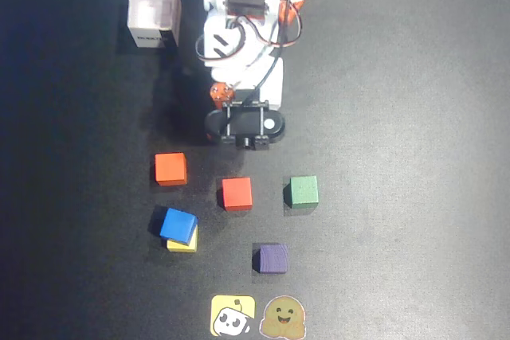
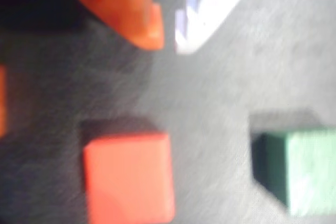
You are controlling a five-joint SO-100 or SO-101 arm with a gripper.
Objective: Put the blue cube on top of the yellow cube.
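Black mat (image 1: 414,117) — red cube (image 1: 237,193), green cube (image 1: 303,191)

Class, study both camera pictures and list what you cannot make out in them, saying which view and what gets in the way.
- Yellow cube, overhead view: mostly covered by the blue cube on it.
- Gripper, wrist view: blurred and cut off by the top edge, so open or shut is unclear; the arm hides it overhead.
- Green cube, wrist view: blurred, cut off at right.
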